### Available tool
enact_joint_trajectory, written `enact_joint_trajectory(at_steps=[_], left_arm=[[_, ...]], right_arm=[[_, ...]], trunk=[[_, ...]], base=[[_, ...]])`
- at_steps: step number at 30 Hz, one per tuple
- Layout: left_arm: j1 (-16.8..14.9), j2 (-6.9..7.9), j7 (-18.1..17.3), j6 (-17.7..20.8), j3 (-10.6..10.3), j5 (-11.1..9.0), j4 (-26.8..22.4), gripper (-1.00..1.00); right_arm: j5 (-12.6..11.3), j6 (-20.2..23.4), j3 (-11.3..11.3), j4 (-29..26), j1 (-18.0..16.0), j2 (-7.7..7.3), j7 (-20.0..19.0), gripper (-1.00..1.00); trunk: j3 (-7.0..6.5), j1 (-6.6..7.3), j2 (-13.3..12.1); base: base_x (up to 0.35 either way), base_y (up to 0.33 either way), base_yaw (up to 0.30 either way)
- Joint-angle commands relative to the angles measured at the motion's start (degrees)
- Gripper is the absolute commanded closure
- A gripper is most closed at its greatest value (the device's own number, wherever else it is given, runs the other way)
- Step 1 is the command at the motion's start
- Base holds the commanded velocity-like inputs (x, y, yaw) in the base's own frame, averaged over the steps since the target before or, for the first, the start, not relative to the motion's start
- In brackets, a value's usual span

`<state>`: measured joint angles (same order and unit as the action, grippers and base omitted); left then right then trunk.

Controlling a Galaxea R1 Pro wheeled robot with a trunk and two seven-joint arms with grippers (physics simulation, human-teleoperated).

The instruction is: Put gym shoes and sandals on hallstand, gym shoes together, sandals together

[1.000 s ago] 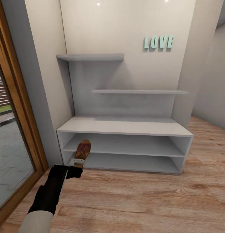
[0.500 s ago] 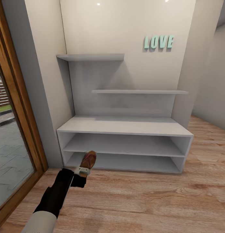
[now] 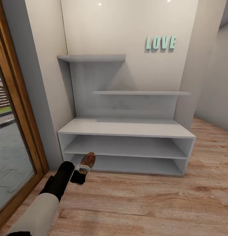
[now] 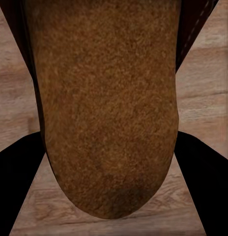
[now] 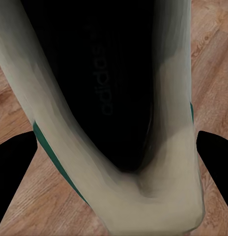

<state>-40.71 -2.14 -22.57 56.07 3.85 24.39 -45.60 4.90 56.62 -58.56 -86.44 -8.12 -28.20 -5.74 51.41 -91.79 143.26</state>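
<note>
L arm (image 3: 58, 183) pulled sandal (image 3: 87, 160) out of the rack's (image 3: 127, 127) slot, down to its front.

"LOVE" (image 3: 161, 43) on wall; "adidas" inside gym shoe (image 5: 114, 98)

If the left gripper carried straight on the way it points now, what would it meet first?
Probably the hallstand. The left gripper, shut on a sandal, points at the left end of the bottom slot, so the sandal's toe would likely enter that opening or catch its front edge. Depth is unclear.

one sandal (image 3: 87, 161), one gym shoe (image 5: 158, 162), one hallstand (image 3: 127, 127), two upper shelves (image 3: 94, 58)
</note>
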Motion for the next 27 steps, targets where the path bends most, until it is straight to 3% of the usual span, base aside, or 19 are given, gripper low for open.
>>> enact_joint_trajectory(at_steps=[1, 7, 18, 25, 27], left_arm=[[-2.9, -0.06, -0.5, 0.1, 0.3, 0.7, 3.4, 1.00], [-7.3, -0.32, 1.0, 0.0, 0.4, 0.6, 6.0, 1.00], [-7.9, -0.41, 1.5, -0.3, 0.2, 0.5, 6.2, 1.00], [-7.5, -0.35, 1.6, -4.7, 0.3, 0.4, 6.6, 1.00], [-7.4, -0.28, 1.6, -8.2, 0.3, 0.3, 9.5, 1.00]], right_arm=[[0.5, 0.2, 0.0, 0.0, -0.1, -0.01, -0.6, 1.00], [0.6, 0.2, 0.0, 0.0, -0.1, 0.07, -0.6, 1.00], [0.5, 0.2, 0.0, 0.0, -0.1, 0.08, -0.6, 1.00], [0.5, 0.2, 0.0, 0.0, -0.1, 0.07, -0.6, 1.00], [0.5, 0.2, 0.0, 0.0, -0.1, 0.03, -0.6, 1.00]], trunk=[[0.07, 0.01, 0.0], [0.07, 0.01, 0.0], [0.07, 0.01, 0.0], [0.07, 0.01, 0.0], [0.07, 0.01, 0.0]], base=[[0.000, 0.000, 0.000], [0.000, 0.000, 0.000], [0.018, 0.000, 0.000], [0.169, 0.000, 0.000], [0.070, 0.000, 0.000]])
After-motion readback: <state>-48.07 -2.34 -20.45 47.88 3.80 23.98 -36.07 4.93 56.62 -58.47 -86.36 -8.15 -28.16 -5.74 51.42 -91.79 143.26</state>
